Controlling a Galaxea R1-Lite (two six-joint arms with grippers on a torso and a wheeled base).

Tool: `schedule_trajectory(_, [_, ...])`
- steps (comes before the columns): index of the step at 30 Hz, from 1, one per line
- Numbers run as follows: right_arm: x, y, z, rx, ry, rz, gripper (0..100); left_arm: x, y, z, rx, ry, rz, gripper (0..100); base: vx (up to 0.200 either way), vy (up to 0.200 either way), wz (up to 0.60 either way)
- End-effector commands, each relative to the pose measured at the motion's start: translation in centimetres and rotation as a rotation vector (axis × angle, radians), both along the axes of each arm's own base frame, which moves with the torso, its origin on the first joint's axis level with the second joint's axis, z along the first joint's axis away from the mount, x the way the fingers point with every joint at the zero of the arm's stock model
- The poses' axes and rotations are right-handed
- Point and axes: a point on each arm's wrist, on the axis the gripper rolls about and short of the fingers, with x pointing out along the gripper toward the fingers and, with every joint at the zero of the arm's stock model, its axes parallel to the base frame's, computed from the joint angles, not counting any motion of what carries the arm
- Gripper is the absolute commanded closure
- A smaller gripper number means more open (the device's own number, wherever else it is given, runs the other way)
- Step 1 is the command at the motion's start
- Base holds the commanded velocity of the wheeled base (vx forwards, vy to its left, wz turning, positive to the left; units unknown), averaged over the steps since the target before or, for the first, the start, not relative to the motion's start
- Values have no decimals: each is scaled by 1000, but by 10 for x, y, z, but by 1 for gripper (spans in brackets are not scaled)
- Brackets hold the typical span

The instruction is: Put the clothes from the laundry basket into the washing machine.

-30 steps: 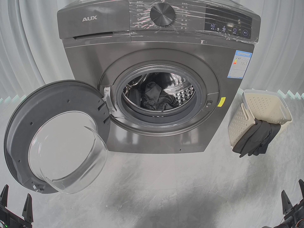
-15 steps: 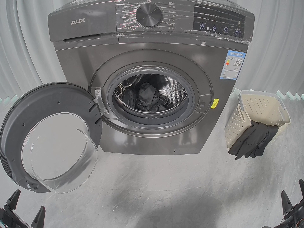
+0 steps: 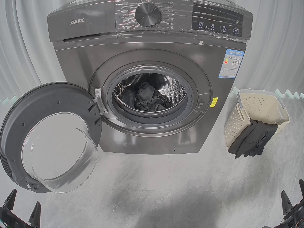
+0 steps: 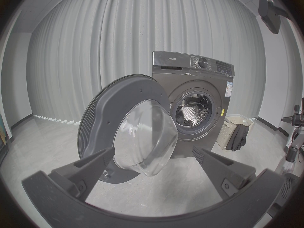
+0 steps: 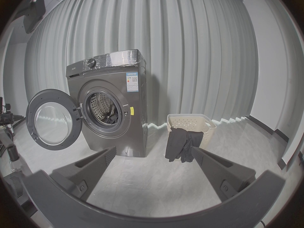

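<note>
A grey washing machine [image 3: 148,41] stands ahead with its round door [image 3: 50,136] swung open to the left. Dark clothes [image 3: 148,98] lie inside the drum. To the machine's right a cream laundry basket [image 3: 262,106] sits on the floor, and a black garment [image 3: 253,138] hangs over its front rim. My left gripper [image 3: 22,205] is low at the near left, open and empty. My right gripper [image 3: 294,193] is low at the near right, open and empty. The right wrist view faces the basket [image 5: 193,124] and the black garment [image 5: 182,144].
Grey floor [image 3: 177,181] stretches between me and the machine. The open door [image 4: 126,133] juts out toward my left side. A white pleated curtain [image 3: 22,48] runs behind the machine and basket.
The head view has shifted, so the machine and basket now sit further left in the picture. My left gripper's fingertips have changed place at the bottom left corner. The black garment still hangs on the basket.
</note>
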Motion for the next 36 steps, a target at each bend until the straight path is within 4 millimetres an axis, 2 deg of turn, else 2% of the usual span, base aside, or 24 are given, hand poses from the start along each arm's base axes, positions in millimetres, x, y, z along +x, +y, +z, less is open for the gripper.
schedule_trajectory(1, [0,0,-4,0,-1,1,0,0,0,-5,-7,3,3,0,0,-200,0])
schedule_trajectory(13, [0,0,-4,0,-1,1,0,0,0,-5,-9,3,15,0,0,-200,0])
schedule_trajectory(18, [0,0,-4,0,-1,1,0,0,0,-5,42,5,6,0,0,-200,0])
schedule_trajectory(36, [0,0,-4,0,-1,1,0,0,0,-5,4,3,9,0,0,-200,0])
